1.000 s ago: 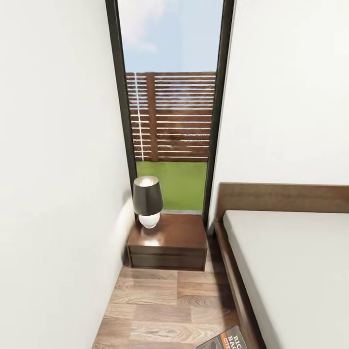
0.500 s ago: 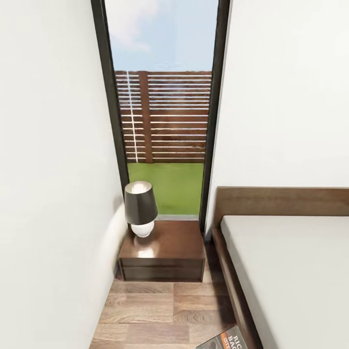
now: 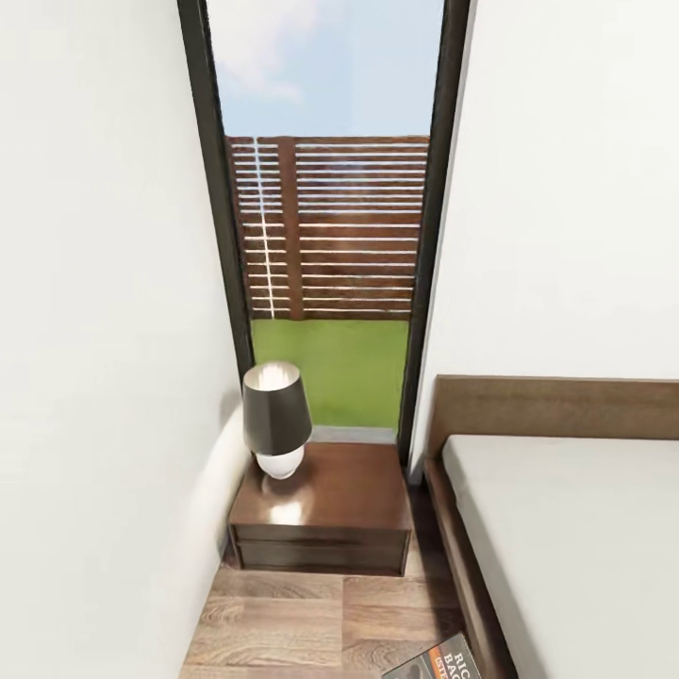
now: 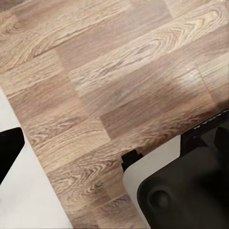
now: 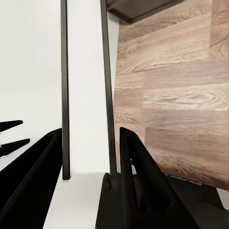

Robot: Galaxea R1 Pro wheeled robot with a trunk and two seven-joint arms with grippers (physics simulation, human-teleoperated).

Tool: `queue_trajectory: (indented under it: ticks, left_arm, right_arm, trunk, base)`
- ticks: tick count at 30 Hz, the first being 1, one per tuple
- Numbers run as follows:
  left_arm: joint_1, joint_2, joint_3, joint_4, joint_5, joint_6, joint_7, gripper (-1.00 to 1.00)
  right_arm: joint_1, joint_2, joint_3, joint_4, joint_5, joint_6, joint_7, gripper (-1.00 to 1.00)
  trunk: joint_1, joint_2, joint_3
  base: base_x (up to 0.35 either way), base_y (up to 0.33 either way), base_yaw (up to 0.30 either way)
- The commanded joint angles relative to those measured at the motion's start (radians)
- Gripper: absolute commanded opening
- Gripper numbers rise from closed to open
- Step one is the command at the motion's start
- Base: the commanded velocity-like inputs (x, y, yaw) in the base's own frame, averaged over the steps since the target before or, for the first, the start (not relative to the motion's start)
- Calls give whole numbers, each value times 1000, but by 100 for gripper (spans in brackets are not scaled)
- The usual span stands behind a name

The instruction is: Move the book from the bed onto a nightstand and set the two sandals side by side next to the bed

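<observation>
Bed [image 3: 566,556] fills the right side, nightstand [image 3: 325,514] sits in the corner just beside its headboard, lamp [image 3: 275,420] on top. Book [image 3: 443,660] pokes in low by the bed frame. Right gripper [image 5: 90,157] clenched on something thin; left gripper's state, can't tell.

Black fingers [image 5: 138,181] around a thin book [image 5: 86,95], wood-plank floor [image 5: 176,95] beyond.

Bright daylight through window [image 3: 325,236], glare on nightstand [image 3: 325,505] top, soft renders, stretched edges
</observation>
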Motion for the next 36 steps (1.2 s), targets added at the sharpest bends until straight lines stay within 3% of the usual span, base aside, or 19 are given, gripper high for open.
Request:
queue_trajectory:
  ticks: [1,36]
  left_arm:
    - [-1,0,8,0,-8,-2,-4,100]
    - [-1,1,8,0,-8,-2,-4,100]
  right_arm:
    - [-1,-1,4,-1,-12,10,2,-100]
    - [-1,-1,4,-1,-13,10,2,-100]
  trunk:
    - [1,-2,-2]
    - [1,-2,-2]
  base:
    - [307,0,14]
    - [304,0,1]
